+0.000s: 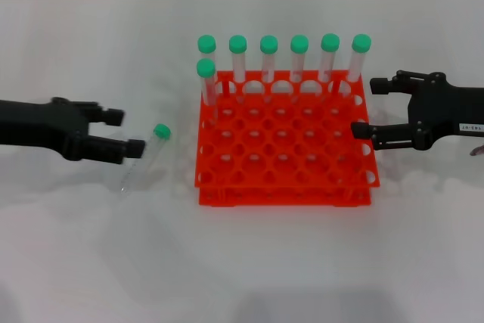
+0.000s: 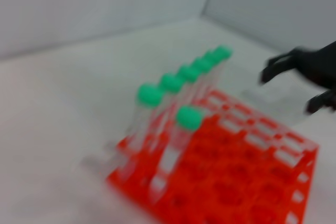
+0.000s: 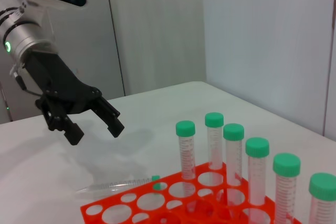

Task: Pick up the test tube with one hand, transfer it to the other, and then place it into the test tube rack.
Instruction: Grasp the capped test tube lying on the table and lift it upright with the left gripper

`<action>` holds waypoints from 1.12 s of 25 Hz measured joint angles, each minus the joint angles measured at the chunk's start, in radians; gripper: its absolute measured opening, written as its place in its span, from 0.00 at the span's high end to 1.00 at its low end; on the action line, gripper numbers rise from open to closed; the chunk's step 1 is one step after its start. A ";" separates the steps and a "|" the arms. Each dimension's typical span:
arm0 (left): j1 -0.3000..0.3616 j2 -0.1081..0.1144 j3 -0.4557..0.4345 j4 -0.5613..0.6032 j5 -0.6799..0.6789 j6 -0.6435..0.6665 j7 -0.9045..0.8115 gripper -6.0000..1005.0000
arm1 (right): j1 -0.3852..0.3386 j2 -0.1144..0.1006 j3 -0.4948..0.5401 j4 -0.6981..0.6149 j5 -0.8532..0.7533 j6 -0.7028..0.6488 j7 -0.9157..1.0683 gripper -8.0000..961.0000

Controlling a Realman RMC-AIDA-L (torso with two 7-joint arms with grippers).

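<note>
A clear test tube with a green cap lies flat on the white table, left of the orange-red rack. My left gripper, black and unlabelled, is open with its fingertips just left of the tube and apart from it. In the right wrist view it hangs open above the table, behind the lying tube. My right gripper, with a white label, is open and empty at the rack's right side. It shows far off in the left wrist view.
Several green-capped tubes stand upright in the rack's back row, and one more stands in the second row at the left. They also show in the right wrist view and the left wrist view. A wall rises behind the table.
</note>
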 joint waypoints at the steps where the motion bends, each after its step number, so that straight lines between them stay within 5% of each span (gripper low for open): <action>1: -0.006 0.001 0.000 0.023 0.027 0.000 -0.040 0.11 | 0.000 0.000 0.000 0.000 0.000 0.000 0.000 0.09; 9: -0.057 0.012 0.000 0.087 0.121 0.008 -0.259 0.11 | -0.002 0.002 -0.001 0.002 0.029 0.002 -0.005 0.09; 18: -0.102 -0.001 0.004 0.082 0.211 0.011 -0.391 0.11 | -0.006 0.002 -0.003 0.002 0.053 0.002 -0.008 0.09; 28: -0.114 0.000 0.135 0.076 0.235 -0.028 -0.457 0.11 | -0.003 0.002 -0.006 0.013 0.053 0.002 -0.008 0.09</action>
